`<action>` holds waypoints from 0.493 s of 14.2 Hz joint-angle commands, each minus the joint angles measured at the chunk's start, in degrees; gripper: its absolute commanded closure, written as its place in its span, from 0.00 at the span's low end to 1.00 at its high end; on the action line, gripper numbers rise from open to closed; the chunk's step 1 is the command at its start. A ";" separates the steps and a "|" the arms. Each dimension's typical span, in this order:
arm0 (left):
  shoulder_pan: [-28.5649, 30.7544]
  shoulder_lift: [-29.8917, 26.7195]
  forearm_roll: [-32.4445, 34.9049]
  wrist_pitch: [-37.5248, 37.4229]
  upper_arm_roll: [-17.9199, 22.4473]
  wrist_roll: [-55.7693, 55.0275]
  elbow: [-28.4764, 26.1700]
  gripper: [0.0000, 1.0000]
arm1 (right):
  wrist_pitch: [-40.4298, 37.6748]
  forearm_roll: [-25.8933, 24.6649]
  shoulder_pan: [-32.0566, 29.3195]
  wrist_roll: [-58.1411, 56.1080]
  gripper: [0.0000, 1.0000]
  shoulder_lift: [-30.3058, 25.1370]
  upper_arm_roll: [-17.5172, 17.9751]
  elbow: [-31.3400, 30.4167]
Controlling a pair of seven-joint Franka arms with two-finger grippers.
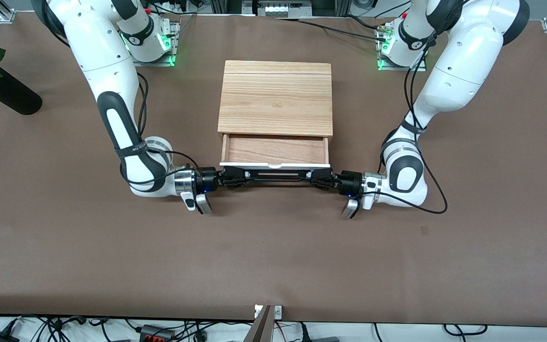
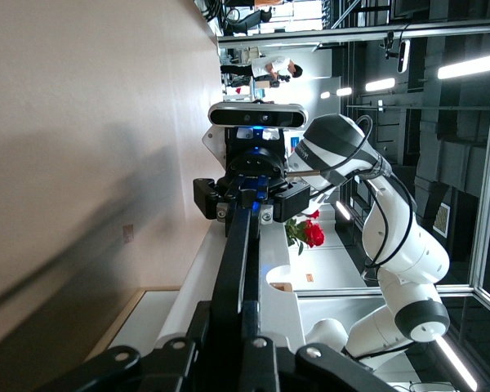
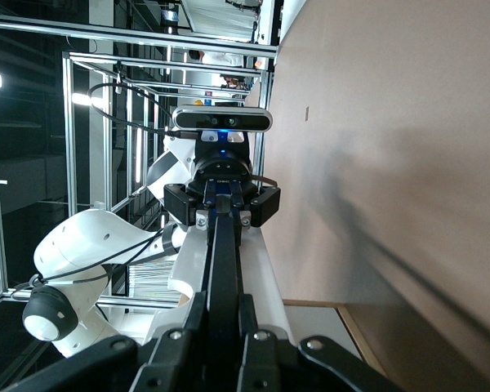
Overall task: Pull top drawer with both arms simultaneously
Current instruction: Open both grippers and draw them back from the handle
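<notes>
While both arms hold the handle, the scene reads as follows:

Top drawer (image 1: 276,151): partly drawn out of the wooden box (image 1: 275,98) on the brown counter (image 1: 273,256), light wood floor showing — its white front panel lies between the two tools.

Bar handle (image 1: 278,175): long, black, stiff; each tool takes one end of it.

Right tool (image 1: 233,180): closed around the handle's end toward the right arm's side.

Left tool (image 1: 320,181): closed around the other end, facing the right tool along the bar.

Handling: rigid and probably light, sliding on its runners — I judge uneven pull would skew and jam it, so the ends are the sound hold.

Writing: none legible on drawer or box.
</notes>
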 commanded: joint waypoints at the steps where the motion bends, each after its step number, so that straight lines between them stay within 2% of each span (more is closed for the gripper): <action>1: 1.19 0.25 -0.95 -0.87 0.26 0.52 2.26 0.87 | 0.47 -1.60 -0.59 -0.38 0.97 2.86 -1.62 2.76; 2: 1.10 0.25 -0.95 -0.87 0.61 0.52 2.35 0.87 | 0.38 -1.68 -0.50 -0.38 0.89 2.86 -1.62 2.76; 3: 1.10 0.25 -0.95 -0.87 0.79 0.52 2.35 0.87 | 0.47 -2.12 -0.33 -0.38 0.73 2.77 -1.62 2.76; 5: 1.10 0.16 -0.86 -0.87 0.79 0.52 2.35 0.84 | 0.38 -6.15 -0.50 0.76 0.15 2.25 -1.70 3.11; 6: 1.10 0.16 -0.77 -0.87 0.88 0.52 2.35 0.77 | -0.14 -7.21 -0.94 0.94 0.00 1.98 -1.88 3.11; 7: 1.10 0.25 -0.77 -0.78 0.88 0.52 2.35 0.57 | -0.15 -8.00 -1.38 1.03 0.00 1.63 -2.05 3.11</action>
